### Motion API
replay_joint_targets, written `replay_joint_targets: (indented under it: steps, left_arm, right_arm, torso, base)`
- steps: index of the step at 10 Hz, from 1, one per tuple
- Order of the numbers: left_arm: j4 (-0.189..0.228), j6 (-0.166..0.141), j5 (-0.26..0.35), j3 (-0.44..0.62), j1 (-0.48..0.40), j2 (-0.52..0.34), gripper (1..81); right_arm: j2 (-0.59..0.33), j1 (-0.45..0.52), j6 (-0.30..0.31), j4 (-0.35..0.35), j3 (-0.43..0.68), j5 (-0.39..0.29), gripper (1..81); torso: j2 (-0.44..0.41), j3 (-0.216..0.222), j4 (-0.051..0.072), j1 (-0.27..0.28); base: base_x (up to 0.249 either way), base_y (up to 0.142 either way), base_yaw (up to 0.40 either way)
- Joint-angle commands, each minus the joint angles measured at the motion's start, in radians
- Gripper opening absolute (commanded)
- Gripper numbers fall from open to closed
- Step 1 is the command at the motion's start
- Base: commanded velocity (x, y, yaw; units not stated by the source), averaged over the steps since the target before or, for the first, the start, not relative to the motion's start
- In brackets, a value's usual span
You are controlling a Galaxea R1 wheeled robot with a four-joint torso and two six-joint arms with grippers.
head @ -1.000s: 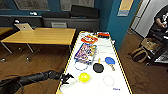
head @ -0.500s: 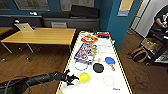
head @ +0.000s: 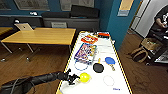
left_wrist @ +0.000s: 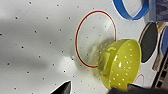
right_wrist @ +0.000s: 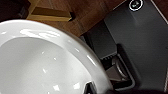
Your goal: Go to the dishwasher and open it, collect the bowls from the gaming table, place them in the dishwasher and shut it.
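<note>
A: Where does the left gripper stand?

B: Over the near end of the gaming table, its jaws open beside a yellow bowl, which rests on the white surface.

A: And the right one?

B: A white bowl sits large at that wrist; whether it is gripped cannot be told.

A: Advice?

B: Grip the yellow one, then raise it straight, clear of the black paddle nearby

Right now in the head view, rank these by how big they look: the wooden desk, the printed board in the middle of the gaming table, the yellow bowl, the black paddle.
1. wooden desk
2. printed board
3. black paddle and yellow bowl: about alike; the bowl sits nearer the camera, so I won't rank them.
</note>
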Motion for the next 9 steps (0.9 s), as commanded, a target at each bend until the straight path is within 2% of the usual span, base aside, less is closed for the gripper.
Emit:
replay_joint_targets:
  steps: [1, 4, 9]
  left_arm:
    - [-0.004, -0.030, 0.029, -0.031, -0.146, 0.027, 81.1]
    - [-0.004, -0.047, 0.019, -0.075, -0.147, 0.065, 81.1]
    - [0.041, -0.047, 0.018, -0.079, -0.135, 0.093, 81.1]
  right_arm:
    - [-0.029, 0.039, -0.004, -0.031, 0.024, -0.029, 1.0]
    - [-0.029, 0.039, -0.004, -0.031, 0.022, -0.029, 1.0]
    - [-0.026, 0.042, -0.004, -0.031, 0.022, -0.029, 1.0]
  torso:
    - [0.000, 0.000, 0.000, 0.000]
    - [0.000, 0.000, 0.000, 0.000]
    - [0.000, 0.000, 0.000, 0.000]
  base:
    - [0.000, 0.000, 0.000]
    - [0.000, 0.000, 0.000]
    - [0.000, 0.000, 0.000]
